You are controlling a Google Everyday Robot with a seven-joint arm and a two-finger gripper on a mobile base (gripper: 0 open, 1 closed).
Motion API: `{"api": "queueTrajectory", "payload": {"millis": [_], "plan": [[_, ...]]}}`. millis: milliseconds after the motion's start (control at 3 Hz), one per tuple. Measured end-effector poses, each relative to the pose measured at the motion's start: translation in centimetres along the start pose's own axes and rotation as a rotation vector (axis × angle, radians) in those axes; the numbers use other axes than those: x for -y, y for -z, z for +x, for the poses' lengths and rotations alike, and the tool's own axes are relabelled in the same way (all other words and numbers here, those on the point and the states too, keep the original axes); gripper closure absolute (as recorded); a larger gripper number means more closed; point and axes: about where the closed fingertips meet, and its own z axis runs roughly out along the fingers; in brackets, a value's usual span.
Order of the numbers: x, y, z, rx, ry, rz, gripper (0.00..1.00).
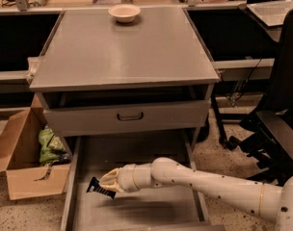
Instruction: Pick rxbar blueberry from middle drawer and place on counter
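The rxbar blueberry is sitting in the grip of the gripper, inside the open middle drawer. It is lying below and in front of the worktop's front edge, nearer the front-left corner than the front-right one.

The worktop is lying well above the bar and is carrying a small bowl near its back edge. The middle drawer is standing pulled out beneath a shut drawer front. The arm is reaching in from the right, crossing the drawer's right wall, with the gripper pointing left.

The fingers are pinching the bar near the middle of its upper edge and are looking nearly shut around it, though how firmly is hard to judge. The bar is sticking out leftward past the fingertips, its long axis running roughly left to right with a slight tilt. It seems to be hanging just above the drawer floor, with a shadow under it.

The coming move is likely calling for a lift up and back over the front edge, clearing the drawer front on the way.
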Motion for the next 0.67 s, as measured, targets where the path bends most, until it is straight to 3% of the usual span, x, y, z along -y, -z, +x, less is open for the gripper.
{"api": "queueTrajectory", "payload": {"millis": [333, 667], "plan": [[-0.4, 3.1, -5.3, 0.028, 0.109, 0.028, 1.0], [-0.2, 7.7, -12.7, 0.061, 0.262, 0.07, 1.0]]}}
